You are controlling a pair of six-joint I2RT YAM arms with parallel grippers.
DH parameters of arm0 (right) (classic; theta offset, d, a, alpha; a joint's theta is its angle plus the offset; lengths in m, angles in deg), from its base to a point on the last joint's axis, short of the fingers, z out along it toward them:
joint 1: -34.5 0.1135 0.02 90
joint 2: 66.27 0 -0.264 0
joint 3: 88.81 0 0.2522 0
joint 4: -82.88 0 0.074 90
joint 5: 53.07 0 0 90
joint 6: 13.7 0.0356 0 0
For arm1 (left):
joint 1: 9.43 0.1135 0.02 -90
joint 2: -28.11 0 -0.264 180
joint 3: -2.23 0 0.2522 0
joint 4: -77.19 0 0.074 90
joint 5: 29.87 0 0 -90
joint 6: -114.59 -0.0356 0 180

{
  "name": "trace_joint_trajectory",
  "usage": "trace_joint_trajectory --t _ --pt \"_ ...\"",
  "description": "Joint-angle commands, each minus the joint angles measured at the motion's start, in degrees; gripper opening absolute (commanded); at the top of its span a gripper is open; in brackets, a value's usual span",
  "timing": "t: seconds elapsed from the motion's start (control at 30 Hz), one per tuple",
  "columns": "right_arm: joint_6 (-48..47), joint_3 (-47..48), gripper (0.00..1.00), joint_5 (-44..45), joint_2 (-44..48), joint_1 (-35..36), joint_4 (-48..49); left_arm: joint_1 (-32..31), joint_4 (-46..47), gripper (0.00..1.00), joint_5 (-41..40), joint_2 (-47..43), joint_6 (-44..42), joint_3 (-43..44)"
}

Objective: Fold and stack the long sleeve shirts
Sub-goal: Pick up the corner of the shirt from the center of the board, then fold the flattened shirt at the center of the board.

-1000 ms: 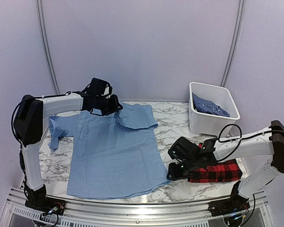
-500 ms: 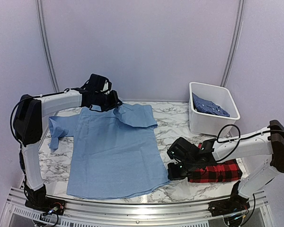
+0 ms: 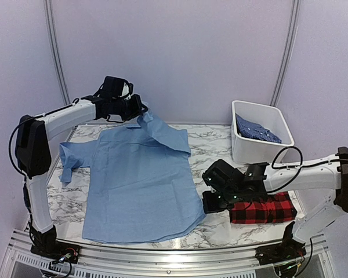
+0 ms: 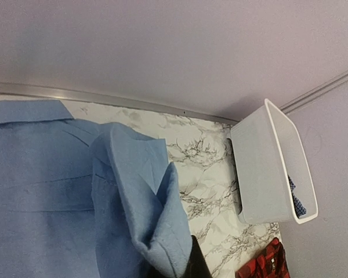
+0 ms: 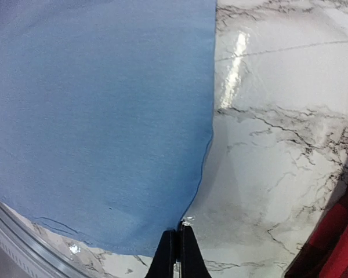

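**Folding the second shirt, with one more waiting**

We have the light blue shirt [image 3: 139, 185] spread flat across the left half of the table [image 3: 217, 145]. Our left gripper [image 3: 140, 116] pinches the end of one of its sleeves and holds it raised off the marble. Our right gripper [image 5: 177, 249] is closed on the hem at the near right corner. The plaid shirt [image 3: 264, 209] lies folded near the table's near right edge. We judge the patterned shirt [image 3: 256, 131], in the bin [image 3: 243, 153] at the far right corner, untouched.
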Motion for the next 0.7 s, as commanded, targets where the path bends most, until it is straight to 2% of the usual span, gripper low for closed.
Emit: trace_joint_trajectory --t 0.0,0.3,0.67 --pt "-1.4 6.0 0.0 4.0 1.0 2.9 -2.4 2.8 -2.1 0.0 -0.5 -2.8 -2.4 4.4" --pt "-4.1 12.4 0.0 2.5 -5.3 7.6 -0.6 7.1 -2.4 0.0 -0.6 -7.5 -3.7 2.3" --pt "-8.6 16.5 0.0 -6.5 -11.7 8.3 5.6 14.9 -2.6 0.0 -0.8 -13.4 -4.9 -4.9"
